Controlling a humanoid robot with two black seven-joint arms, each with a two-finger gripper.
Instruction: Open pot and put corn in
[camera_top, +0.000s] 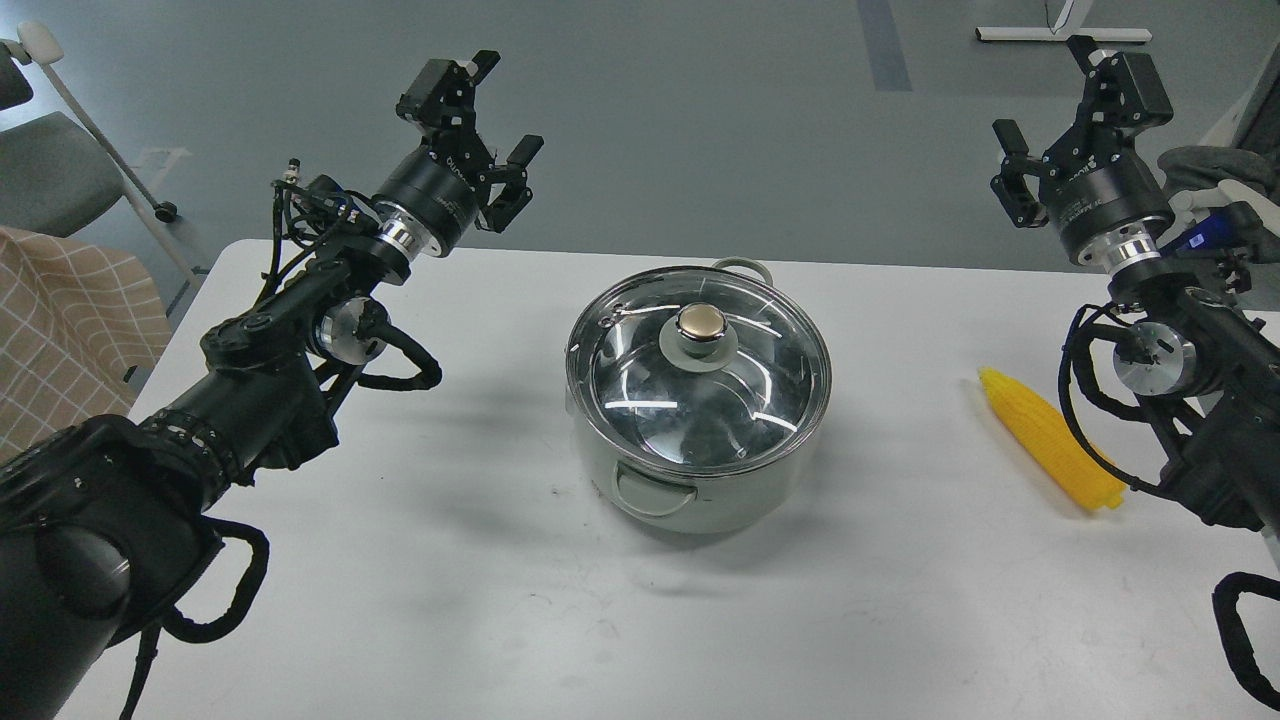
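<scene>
Left gripper (505, 110) up in the air past the far-left edge of the table (480, 600), fingers spread wide, nothing between them, touching nothing. Right gripper (1045, 95) same deal on the far right: raised, jaws clearly apart, empty. Both tilted up and away from the tabletop, well apart from everything on it.

Moving inward: pot (698, 400) sitting dead center on the white table, pale green body, one loop handle facing front and the other peeking out at the back. Glass lid (640, 375) seated flat on the steel rim, closed, with the metallic knob (702, 322) in the middle. Shiny inside visible through the glass, looks empty.

Corn (1045, 438) lying flat on the table to the right of the pot, well apart from it, bright yellow, tapered end pointing away toward the back. Partly tucked behind a cable of the right arm, near that arm's forearm but below the raised gripper.

Off to the left beyond the table: checkered cloth (70, 320) and a grey chair (50, 170).
</scene>
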